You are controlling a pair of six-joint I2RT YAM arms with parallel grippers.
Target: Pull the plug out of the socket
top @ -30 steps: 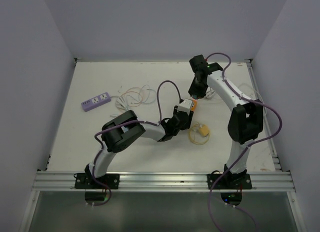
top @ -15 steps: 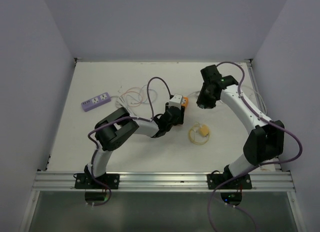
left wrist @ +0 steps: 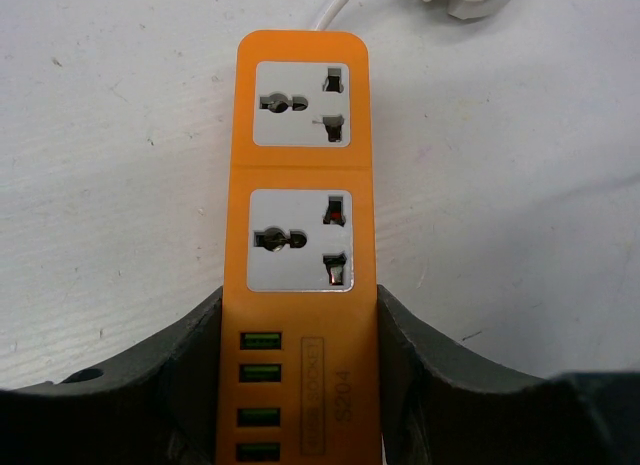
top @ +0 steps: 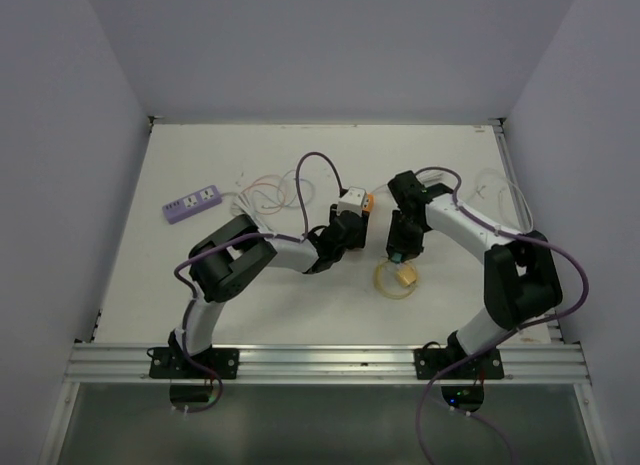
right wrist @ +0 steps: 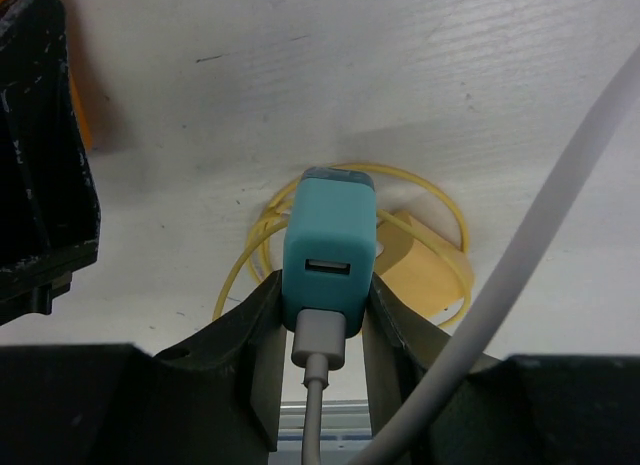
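Note:
The orange socket strip (left wrist: 302, 235) lies on the white table, both its outlets bare, and shows in the top view (top: 355, 201). My left gripper (left wrist: 300, 385) is shut on its lower end, by the green USB ports. My right gripper (right wrist: 325, 315) is shut on a teal plug adapter (right wrist: 330, 247) with a grey cable in its lower port. In the top view the right gripper (top: 401, 253) holds the teal plug (top: 397, 256) clear of the socket strip, just above a yellow cable coil (top: 397, 278).
A purple power strip (top: 192, 203) lies at the far left with loose thin cables (top: 268, 193) beside it. The yellow coil with its tan piece (right wrist: 420, 270) lies under the right gripper. A white cord (right wrist: 540, 245) crosses the right wrist view.
My right gripper has swung from the far right down toward the near middle, carrying the teal plug over the yellow coil. My left gripper with the socket strip moved left earlier and now holds still.

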